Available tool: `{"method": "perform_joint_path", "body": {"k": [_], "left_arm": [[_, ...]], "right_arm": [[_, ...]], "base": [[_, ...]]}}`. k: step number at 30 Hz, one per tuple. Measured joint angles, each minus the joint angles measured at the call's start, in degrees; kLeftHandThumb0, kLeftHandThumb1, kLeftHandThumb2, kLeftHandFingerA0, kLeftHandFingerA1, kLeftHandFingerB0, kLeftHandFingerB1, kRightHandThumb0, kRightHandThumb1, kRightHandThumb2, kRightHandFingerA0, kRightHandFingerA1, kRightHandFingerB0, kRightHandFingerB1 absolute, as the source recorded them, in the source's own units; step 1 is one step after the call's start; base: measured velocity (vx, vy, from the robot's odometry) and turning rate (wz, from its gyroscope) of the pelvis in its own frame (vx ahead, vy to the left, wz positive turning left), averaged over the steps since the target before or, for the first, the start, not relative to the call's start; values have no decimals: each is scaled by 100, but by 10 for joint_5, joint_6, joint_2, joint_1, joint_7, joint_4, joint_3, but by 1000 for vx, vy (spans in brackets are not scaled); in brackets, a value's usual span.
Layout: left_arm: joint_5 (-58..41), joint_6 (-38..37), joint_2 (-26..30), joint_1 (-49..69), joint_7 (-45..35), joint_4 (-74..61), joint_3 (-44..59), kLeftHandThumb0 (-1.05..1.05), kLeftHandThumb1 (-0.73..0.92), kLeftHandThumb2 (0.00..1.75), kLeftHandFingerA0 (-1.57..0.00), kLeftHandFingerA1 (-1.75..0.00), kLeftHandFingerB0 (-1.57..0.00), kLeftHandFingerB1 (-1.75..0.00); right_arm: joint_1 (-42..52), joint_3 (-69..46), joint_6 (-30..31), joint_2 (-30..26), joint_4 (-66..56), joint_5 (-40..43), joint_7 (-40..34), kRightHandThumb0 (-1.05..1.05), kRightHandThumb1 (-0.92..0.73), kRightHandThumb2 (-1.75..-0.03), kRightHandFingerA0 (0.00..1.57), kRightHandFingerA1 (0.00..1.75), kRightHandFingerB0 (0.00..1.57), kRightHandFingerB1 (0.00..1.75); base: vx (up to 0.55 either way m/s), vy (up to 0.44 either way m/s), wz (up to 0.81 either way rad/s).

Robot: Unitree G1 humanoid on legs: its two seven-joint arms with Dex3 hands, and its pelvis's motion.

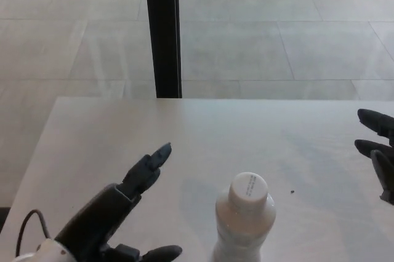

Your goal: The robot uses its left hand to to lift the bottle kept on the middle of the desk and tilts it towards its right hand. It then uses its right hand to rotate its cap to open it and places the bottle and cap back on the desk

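A white bottle [244, 225] stands upright at the near middle of the desk, its white cap [249, 189] still screwed on. My left hand [117, 213] hovers over the desk to the bottle's left, open, with two fingers stretched forward and the thumb [159, 253] pointing toward the bottle's base; a wide gap separates fingers and thumb. My right hand [378, 148] enters at the right edge, open, only its fingertips visible, well away from the bottle.
The pale desk [111, 133] ends at a far edge, beyond which lies tiled floor. A black vertical post [162, 31] rises behind the desk's far edge. A tiny dark speck [292, 191] lies right of the bottle.
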Motion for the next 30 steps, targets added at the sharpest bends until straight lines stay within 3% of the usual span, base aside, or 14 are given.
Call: {"method": "perform_joint_path", "body": {"k": [5, 6, 7, 9, 10, 11, 12, 18, 19, 20, 24, 25, 26, 30], "left_arm": [[41, 0, -25, -10, 20, 16, -51, -86, 46, 92, 0, -33, 0, -19], [48, 0, -32, -12, 24, 20, -61, -79, 42, 90, 0, -38, 0, -26], [57, 0, -41, -14, 30, 27, -71, -85, 35, 77, 0, -30, 0, -25], [73, 0, -59, -17, 42, 39, -92, -84, 35, 75, 0, -29, -1, -22], [76, 0, -64, -17, 45, 42, -96, -81, 46, 56, 0, -20, 0, -23], [87, 0, -74, -18, 53, 51, -108, -77, 42, 88, 0, -36, 0, -20], [95, 0, -82, -19, 60, 59, -115, -77, 42, 88, 0, -35, 0, -18], [142, 7, -123, -21, 100, 105, -143, -82, 45, 88, 0, -31, 0, -12], [150, 12, -128, -21, 105, 111, -146, -79, 43, 88, 0, -33, 0, -15], [156, 15, -131, -21, 109, 115, -147, -82, 46, 59, 0, -3, 0, 0], [182, 32, -137, -22, 123, 129, -156, -85, 49, 56, 0, 0, 0, 0], [186, 35, -139, -22, 125, 131, -157, -84, 46, 67, 0, 0, 0, 0], [188, 36, -140, -21, 126, 131, -157, -86, 49, 89, 0, -24, 0, -6], [199, 42, -175, -12, 153, 140, -153, -91, 50, 89, 0, -24, 0, -4]], "right_arm": [[0, 3, 2, 7, 1, -3, -3, -82, -76, -79, 33, 52, 30, 36], [0, 5, 2, 10, 1, -3, -3, -77, -89, -67, 35, 48, 33, 31], [0, 6, 3, 13, 1, -4, -4, -84, -76, -82, 33, 52, 29, 36], [0, 8, 3, 18, 1, -5, -5, -83, -76, -81, 34, 53, 30, 37], [0, 9, 3, 19, 2, -6, -6, -84, -76, -84, 33, 54, 29, 38], [-1, 10, 4, 23, 2, -7, -7, -83, -76, -84, 34, 54, 29, 37], [-1, 11, 4, 26, 3, -8, -8, -77, -90, -67, 37, 51, 33, 30], [-3, 14, 7, 43, 4, -15, -17, -79, -90, -68, 37, 52, 34, 31], [-4, 14, 7, 46, 5, -16, -19, -87, -76, -86, 33, 56, 29, 37], [-4, 14, 8, 48, 5, -17, -21, -79, -90, -67, 37, 53, 35, 31], [-6, 13, 11, 57, 5, -18, -27, -80, -90, -68, 38, 53, 35, 31], [-6, 13, 12, 58, 5, -18, -28, -79, -90, -67, 39, 53, 35, 31], [-6, 12, 12, 58, 5, -18, -28, -80, -89, -67, 38, 54, 36, 31], [-6, 9, 13, 60, 5, -18, -32, -81, -88, -67, 40, 56, 38, 32]], "base": [[0, 0, 0], [0, 0, 0], [0, 0, 0], [0, 0, 0], [0, 0, 0], [0, 0, 0], [0, 0, 0], [0, 0, 0], [0, 0, 0], [0, 0, 0], [0, 0, 0], [0, 0, 0], [0, 0, 0], [0, 0, 0]]}}
